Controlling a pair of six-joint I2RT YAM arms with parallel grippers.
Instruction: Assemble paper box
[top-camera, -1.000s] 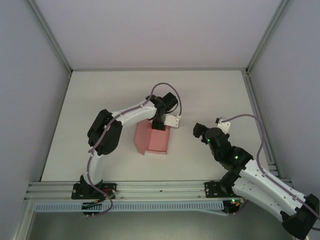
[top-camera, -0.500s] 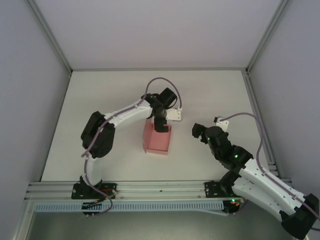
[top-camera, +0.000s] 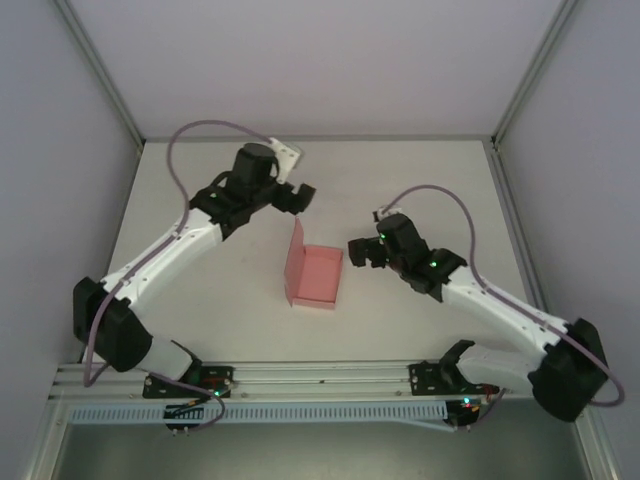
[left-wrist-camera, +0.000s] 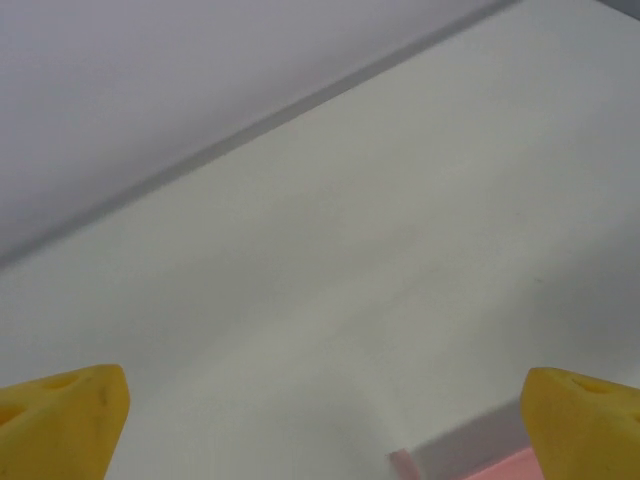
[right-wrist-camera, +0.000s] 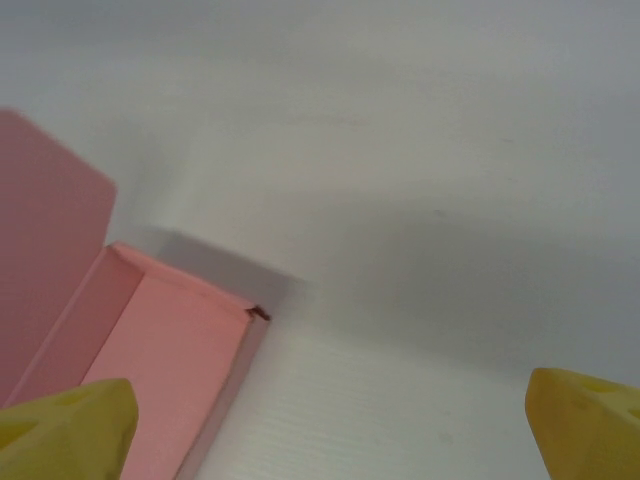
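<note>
Presently: paper box (top-camera: 315, 277), thin matte pink card, a shallow rectangular tray on the white tabletop (top-camera: 430, 180). Its round-cornered lid flap (top-camera: 296, 247) stands upright on the box's left side. Left tool (top-camera: 298, 198), beyond the box, is spread wide. Right tool (top-camera: 361, 251), just right of it, likewise (both empty). Step judged: closing. Next: fold the flap down gently.

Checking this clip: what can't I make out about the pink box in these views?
Top external: the paper box is too small to show whether its corner tabs are locked.
Left wrist: the bottom edge cuts the box off, leaving a pink sliver.
Right wrist: the bottom edge and a yellow finger hide the box's nearer part.
</note>
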